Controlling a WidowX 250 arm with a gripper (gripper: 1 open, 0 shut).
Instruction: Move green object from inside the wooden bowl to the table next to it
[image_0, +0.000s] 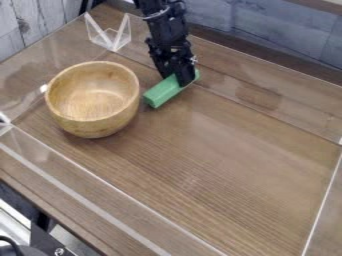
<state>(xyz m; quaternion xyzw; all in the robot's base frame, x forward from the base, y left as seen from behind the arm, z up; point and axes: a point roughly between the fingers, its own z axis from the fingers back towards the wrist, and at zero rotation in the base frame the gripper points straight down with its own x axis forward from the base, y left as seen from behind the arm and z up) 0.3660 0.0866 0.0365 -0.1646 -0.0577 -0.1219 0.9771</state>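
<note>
- A pale ribbed panel (30, 20) is filling the upper-left corner.
- White angular strips (107, 36) are showing right of the panel.
- Another whitish piece (7, 122) is sitting below the panel, at the left edge.
- Dark cable-like items (30, 228) are lying farther below the panel.

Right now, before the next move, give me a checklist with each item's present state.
- Green object outside the wooden bowl: ok
- Bowl upright: ok
- Green object beside the bowl, on its gripper side: ok
- Green object resting flat on the table: cannot tell from this one view
- Gripper clear of the green object: not ok, its fingers are right at the object's far end
- Grip released: cannot tell, the fingertips are too small to read
</note>
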